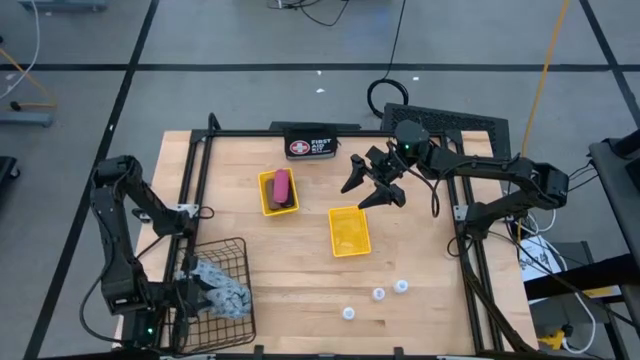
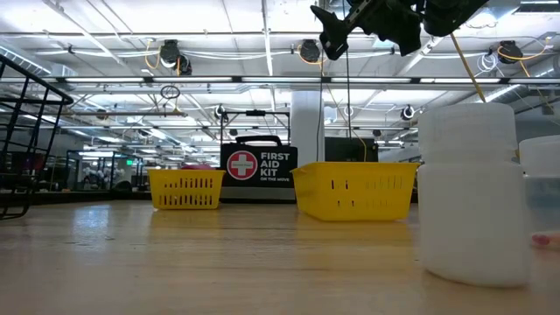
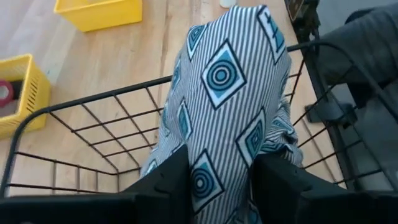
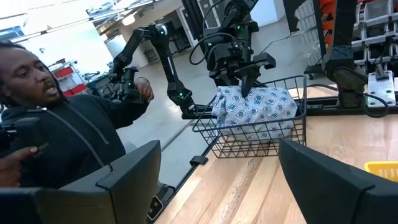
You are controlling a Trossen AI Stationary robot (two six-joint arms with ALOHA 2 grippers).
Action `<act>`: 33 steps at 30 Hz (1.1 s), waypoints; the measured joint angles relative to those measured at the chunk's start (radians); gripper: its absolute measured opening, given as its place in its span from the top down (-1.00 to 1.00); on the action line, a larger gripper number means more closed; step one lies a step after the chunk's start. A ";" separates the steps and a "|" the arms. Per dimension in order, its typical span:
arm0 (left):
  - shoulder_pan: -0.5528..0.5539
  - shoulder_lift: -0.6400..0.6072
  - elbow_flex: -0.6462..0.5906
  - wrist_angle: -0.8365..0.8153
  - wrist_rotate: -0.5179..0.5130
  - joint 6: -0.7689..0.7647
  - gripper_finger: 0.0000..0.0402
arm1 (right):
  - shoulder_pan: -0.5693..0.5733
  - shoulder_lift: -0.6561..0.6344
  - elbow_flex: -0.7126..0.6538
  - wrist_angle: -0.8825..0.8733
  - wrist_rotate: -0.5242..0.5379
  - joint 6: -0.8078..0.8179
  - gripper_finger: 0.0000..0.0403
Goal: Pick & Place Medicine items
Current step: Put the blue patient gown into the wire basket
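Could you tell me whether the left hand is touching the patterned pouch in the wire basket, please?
Touching. In the left wrist view, the left hand has a dark finger on either side of the patterned pouch, with the fabric pressed between them, above the wire basket.

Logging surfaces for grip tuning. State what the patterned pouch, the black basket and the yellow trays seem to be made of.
Patterned pouch: soft woven fabric, matte; it folds and drapes, striped with blue diamonds.
Black basket: thin wire, probably coated metal; open grid of dark rods.
Yellow trays: likely moulded plastic, slightly glossy; slotted walls, uniform colour.
Left gripper straddles the pouch inside the basket.
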 joint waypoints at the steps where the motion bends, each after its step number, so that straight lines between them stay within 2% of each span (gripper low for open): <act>1: 0.006 0.001 0.001 0.011 -0.001 -0.002 0.24 | 0.000 0.000 0.000 0.000 0.000 0.000 -0.54; 10: 0.069 0.000 0.002 0.147 0.028 0.056 0.22 | 0.000 0.000 0.000 0.000 0.000 -0.003 -0.54; 14: 0.082 -0.001 0.002 0.143 0.031 0.046 0.22 | 0.000 0.000 0.000 0.000 0.000 0.000 -0.54; 19: 0.102 -0.002 0.002 0.097 0.018 -0.037 0.21 | 0.000 0.000 0.000 0.000 0.000 0.000 -0.54; 23: 0.110 -0.002 0.002 0.093 0.021 -0.048 0.13 | 0.000 0.000 0.000 0.000 0.000 0.000 -0.54; 29: 0.097 -0.005 0.002 0.156 0.053 0.137 0.04 | 0.000 0.000 0.000 0.000 0.000 0.000 -0.54; 33: 0.088 -0.035 0.003 0.193 0.047 0.195 0.02 | 0.000 0.000 0.000 0.000 0.001 0.000 -0.54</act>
